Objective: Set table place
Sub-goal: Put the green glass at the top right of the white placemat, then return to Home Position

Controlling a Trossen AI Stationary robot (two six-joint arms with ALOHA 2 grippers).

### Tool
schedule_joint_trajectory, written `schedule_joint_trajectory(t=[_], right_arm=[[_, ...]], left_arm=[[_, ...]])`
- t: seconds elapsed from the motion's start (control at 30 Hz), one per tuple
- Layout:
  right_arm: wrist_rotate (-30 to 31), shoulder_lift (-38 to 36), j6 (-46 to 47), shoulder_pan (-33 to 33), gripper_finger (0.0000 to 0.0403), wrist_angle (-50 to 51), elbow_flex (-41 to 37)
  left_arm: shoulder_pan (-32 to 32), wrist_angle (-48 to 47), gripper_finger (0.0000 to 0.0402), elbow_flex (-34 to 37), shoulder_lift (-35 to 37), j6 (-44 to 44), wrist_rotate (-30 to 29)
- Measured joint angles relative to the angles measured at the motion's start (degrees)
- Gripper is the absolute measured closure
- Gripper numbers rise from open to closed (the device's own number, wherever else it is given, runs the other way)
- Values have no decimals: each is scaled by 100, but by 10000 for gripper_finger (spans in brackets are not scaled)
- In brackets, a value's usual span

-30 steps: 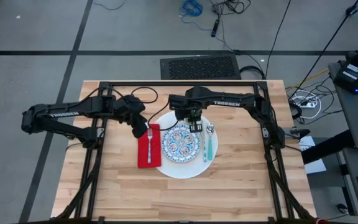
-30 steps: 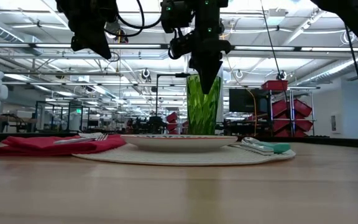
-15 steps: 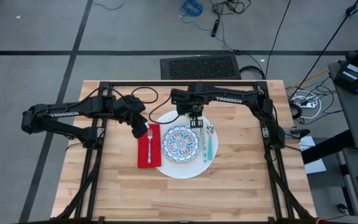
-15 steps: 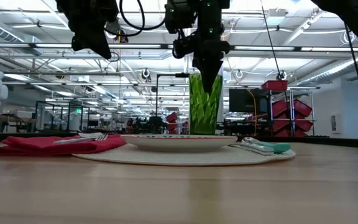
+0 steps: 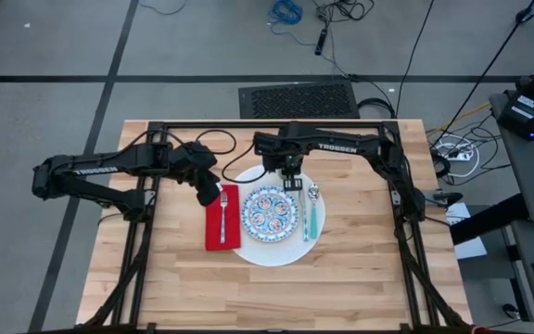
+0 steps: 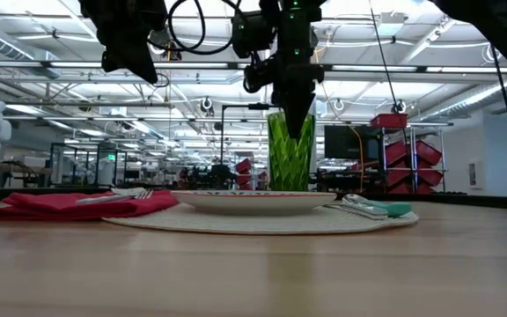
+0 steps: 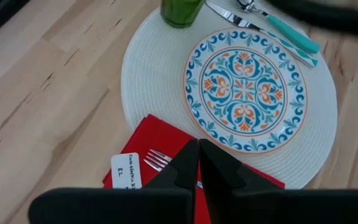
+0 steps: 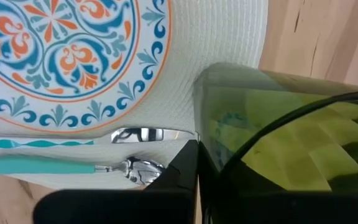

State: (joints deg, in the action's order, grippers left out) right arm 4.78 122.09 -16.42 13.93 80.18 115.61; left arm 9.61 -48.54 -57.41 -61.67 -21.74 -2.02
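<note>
One big white placemat (image 5: 269,249), one patterned plate (image 5: 270,212), one green cup (image 6: 289,151), one red napkin (image 5: 221,217), one fork (image 5: 222,201), one knife (image 5: 301,211) and one teal spoon (image 5: 311,211) lie on the table (image 5: 341,288). We see the right arm reaching inward, its jaws (image 6: 293,119) pressed shut, tips at the cup's rim, holding nothing. We see the left jaws (image 7: 197,163) also shut and empty, hovering with the napkin and fork directly beneath.

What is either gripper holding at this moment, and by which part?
The right gripper is shut on the green cup, pinching its rim wall. The left gripper is shut and holds nothing, above the red napkin.
</note>
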Motion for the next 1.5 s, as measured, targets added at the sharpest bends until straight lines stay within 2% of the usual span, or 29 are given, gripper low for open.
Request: schedule_joint_trajectory(t=[0.2, 0.53, 0.7, 1.07, 1.3, 1.5], right_arm=[[19, 7, -27, -4, 396, -80, 0], [22, 6, 209, 0, 305, -70, 0], [20, -52, 227, -18, 281, 30, 0], [299, -884, 479, -187, 277, 44, 0], [319, -1735, 1625, -243, 277, -669, 0], [317, -2388, 2377, -406, 277, -1549, 0]], left_arm=[[0, -3, 402, 1, 0, 0, 0], [0, 1, 402, 1, 0, -2, 0], [0, -1, 402, 1, 0, -3, 0], [0, 1, 402, 1, 0, 79, -3], [0, 194, 402, 1, 45, 396, -306], [-159, 1165, 402, 5, 653, 1330, 66]])
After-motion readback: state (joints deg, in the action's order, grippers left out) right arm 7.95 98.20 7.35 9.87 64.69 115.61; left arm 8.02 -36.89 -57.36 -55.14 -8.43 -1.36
